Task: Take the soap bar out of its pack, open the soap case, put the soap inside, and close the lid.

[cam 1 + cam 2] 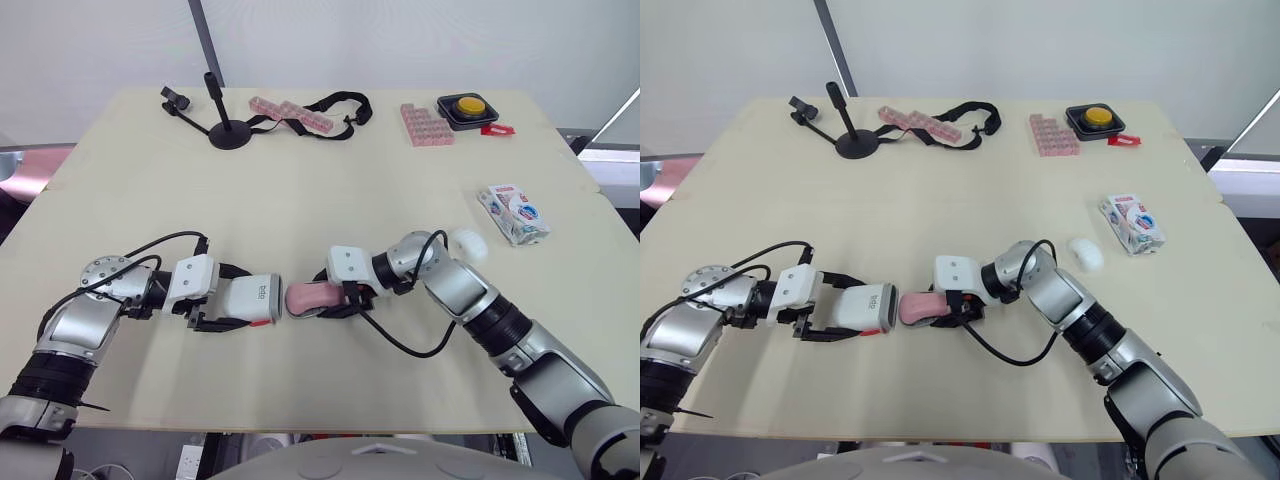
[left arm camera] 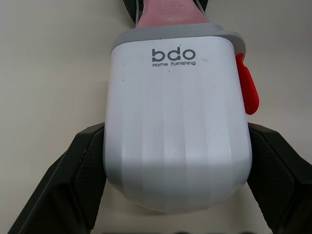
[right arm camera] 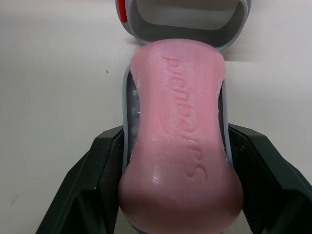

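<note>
**At the table's near edge: soap on its tray, case mouth just ahead**

Clamped in the left gripper (image 1: 240, 298): the white case shell (image 2: 175, 126), fingers pressed to its two long sides, red tab (image 2: 247, 90) up by the open end. Clamped in the right gripper (image 1: 322, 296): the grey tray (image 3: 126, 112) with the pink soap bar (image 3: 183, 136) lying on it, fingers closed on the tray's rim rather than on the soap itself. Tip of the soap right at the shell's mouth, barely entered if at all. Impossible to tell whether resting on the table (image 1: 400, 200) or held just above it.

Probably a firm, fairly weighty bar with a waxy, slick skin. Easily dented or smeared by hard pads, and apt to skid off the shallow tray if tipped. Better carried by the tray's stiff edges, as now, and kept level. Shell likely light, rigid and smooth. Best gripped across the sides, back from the mouth, so as not to pinch the opening narrower.

Shell seen empty through its mouth. Tray taken up by the one bar. Off to the robot's right, well apart, the soap pack (image 1: 515, 213) lying on the table. No telling whether anything is in it.
</note>
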`<state>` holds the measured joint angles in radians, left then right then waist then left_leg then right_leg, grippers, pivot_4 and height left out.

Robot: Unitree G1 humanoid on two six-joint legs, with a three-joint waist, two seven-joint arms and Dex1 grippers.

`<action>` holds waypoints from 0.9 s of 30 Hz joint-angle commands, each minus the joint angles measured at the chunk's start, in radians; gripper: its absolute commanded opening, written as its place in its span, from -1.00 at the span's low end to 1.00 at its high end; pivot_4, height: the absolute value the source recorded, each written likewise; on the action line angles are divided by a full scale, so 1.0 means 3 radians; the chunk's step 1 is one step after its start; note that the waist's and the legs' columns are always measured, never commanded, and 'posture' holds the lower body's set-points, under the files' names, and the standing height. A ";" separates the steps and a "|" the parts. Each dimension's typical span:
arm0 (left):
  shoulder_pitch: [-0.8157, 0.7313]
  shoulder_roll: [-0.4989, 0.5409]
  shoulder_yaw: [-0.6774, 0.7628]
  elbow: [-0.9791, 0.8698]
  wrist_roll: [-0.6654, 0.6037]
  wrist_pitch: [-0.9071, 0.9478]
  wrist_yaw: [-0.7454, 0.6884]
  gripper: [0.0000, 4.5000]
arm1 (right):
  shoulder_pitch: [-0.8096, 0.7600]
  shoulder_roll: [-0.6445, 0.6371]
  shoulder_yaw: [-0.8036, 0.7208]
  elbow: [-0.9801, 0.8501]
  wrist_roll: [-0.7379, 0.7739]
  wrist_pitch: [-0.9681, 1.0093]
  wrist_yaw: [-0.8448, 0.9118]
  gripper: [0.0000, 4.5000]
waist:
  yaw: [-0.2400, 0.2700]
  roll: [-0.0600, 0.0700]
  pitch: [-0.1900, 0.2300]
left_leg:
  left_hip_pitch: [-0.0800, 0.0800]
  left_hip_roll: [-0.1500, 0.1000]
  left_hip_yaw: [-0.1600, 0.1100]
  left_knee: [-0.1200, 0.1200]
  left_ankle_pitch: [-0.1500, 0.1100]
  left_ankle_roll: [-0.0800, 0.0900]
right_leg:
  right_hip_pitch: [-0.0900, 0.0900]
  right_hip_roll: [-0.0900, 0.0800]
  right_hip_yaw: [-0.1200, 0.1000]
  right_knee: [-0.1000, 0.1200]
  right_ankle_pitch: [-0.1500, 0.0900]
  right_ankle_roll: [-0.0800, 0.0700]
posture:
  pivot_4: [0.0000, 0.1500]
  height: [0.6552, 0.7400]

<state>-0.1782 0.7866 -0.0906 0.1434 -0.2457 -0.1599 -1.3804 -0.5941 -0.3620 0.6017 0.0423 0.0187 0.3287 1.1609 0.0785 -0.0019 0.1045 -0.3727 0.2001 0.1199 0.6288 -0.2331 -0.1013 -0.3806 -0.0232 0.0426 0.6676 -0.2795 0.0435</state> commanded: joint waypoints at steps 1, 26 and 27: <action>0.0010 0.0048 0.0085 -0.0043 -0.0058 -0.0010 0.0007 0.54 | 0.0007 -0.0020 0.0051 0.0060 -0.0116 0.0009 -0.0029 0.14 | 0.0000 0.0000 0.0000 | 0.0000 0.0000 0.0000 0.0000 0.0000 0.0000 | 0.0000 0.0000 0.0000 0.0000 0.0000 0.0000 | 1.00 1.00; -0.0439 -0.0462 -0.0344 -0.0022 0.0130 0.0140 0.0165 0.54 | 0.0629 -0.0956 -0.0842 -0.1134 0.0434 0.0443 0.0044 0.14 | 0.0080 0.0000 0.0001 | -0.0005 -0.0001 0.0000 0.0000 0.0000 0.0000 | 0.0000 -0.0001 0.0002 -0.0005 0.0000 0.0000 | 1.00 1.00; -0.0485 -0.0503 -0.0377 -0.0002 0.0148 0.0146 0.0171 0.54 | 0.0637 -0.0997 -0.0855 -0.1151 0.0444 0.0458 0.0046 0.14 | 0.0083 0.0000 0.0001 | -0.0005 -0.0001 0.0000 0.0000 0.0000 0.0000 | 0.0000 -0.0001 0.0003 -0.0006 0.0000 0.0000 | 1.00 1.00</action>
<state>-0.3010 0.6375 -0.1980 0.1455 -0.2110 -0.1153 -1.3358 -0.4029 -0.6434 0.3824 -0.2594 0.1273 0.4615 1.1681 0.1035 -0.0018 0.1047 -0.3742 0.1997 0.1199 0.6289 -0.2331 -0.1011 -0.3806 -0.0236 0.0441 0.6660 -0.2795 0.0436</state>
